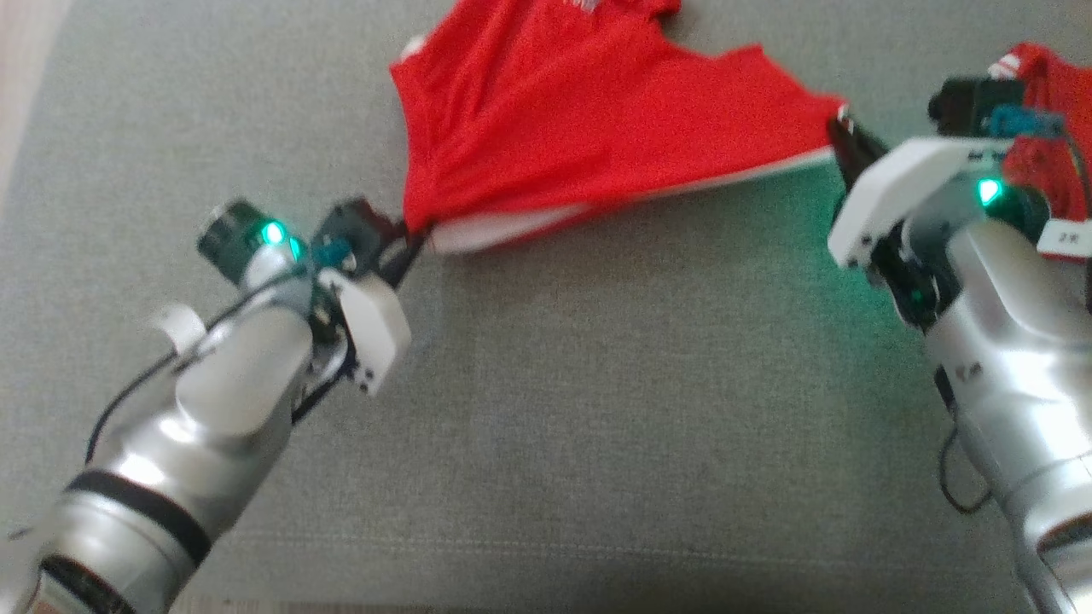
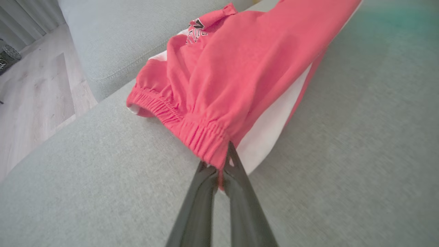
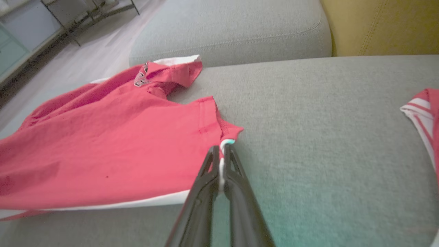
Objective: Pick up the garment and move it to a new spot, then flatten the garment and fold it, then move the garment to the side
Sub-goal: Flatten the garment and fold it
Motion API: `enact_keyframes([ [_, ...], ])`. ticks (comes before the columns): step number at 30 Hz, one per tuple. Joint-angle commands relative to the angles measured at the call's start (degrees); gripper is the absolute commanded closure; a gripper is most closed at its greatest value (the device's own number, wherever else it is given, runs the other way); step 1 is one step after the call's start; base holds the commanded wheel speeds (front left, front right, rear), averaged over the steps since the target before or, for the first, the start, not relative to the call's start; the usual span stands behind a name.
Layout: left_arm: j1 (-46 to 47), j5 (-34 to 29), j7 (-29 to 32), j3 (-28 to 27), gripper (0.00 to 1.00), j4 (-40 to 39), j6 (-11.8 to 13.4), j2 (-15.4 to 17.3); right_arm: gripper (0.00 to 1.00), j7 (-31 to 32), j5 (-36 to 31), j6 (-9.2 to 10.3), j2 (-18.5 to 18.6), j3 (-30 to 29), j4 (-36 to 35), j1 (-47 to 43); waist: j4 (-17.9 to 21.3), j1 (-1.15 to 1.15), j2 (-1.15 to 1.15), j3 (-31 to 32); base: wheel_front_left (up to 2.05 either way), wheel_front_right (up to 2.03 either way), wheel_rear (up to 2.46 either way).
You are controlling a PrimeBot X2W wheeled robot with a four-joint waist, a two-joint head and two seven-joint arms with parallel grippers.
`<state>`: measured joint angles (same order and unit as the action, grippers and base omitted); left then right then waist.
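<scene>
The garment [image 1: 580, 119] is a pair of red shorts with white side stripes, stretched across the grey sofa seat [image 1: 546, 384]. My left gripper [image 1: 416, 237] is shut on the elastic waistband corner [image 2: 205, 140] at the garment's near left end. My right gripper [image 1: 840, 132] is shut on a hem corner [image 3: 228, 135] at its right end. The cloth hangs taut between the two grips, slightly lifted along its near edge. The far part of the garment [image 3: 103, 137] rests on the cushion.
A second red cloth with white stripes [image 1: 1054, 111] lies at the right, behind my right wrist. A mustard cushion [image 3: 384, 24] sits at the sofa's back corner. Wooden floor [image 2: 34, 103] lies beyond the seat's left edge.
</scene>
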<state>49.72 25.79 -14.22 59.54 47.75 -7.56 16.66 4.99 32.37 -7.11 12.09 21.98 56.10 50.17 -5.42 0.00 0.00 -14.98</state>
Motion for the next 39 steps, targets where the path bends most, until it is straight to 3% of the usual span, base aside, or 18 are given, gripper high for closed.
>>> enact_keyframes([
  [1,1.5,0.7,-0.5,-1.2,1.00,-1.2,0.1,2.6,1.00,0.9,0.9,-0.37,0.9,1.7,-2.3,-0.6,-0.3,0.00,0.00,2.0,0.00,0.00,0.00],
  [11,-4.3,2.6,-0.6,3.1,1.00,-4.4,0.1,4.4,1.00,11.4,9.9,-0.37,10.0,10.7,-8.7,-8.3,-0.8,0.00,0.00,7.7,0.00,0.00,0.00],
  [21,-9.6,3.5,-0.5,4.2,1.00,-9.2,1.1,4.9,1.00,17.4,17.5,-0.37,17.2,16.2,-16.2,-15.6,-0.6,0.00,0.00,10.8,0.00,0.00,0.00],
  [39,-17.4,5.5,2.0,6.4,1.00,-19.4,3.8,7.5,1.00,23.4,24.3,-0.37,24.0,17.8,-26.5,-25.2,0.8,0.00,0.00,14.1,0.00,0.00,0.00],
])
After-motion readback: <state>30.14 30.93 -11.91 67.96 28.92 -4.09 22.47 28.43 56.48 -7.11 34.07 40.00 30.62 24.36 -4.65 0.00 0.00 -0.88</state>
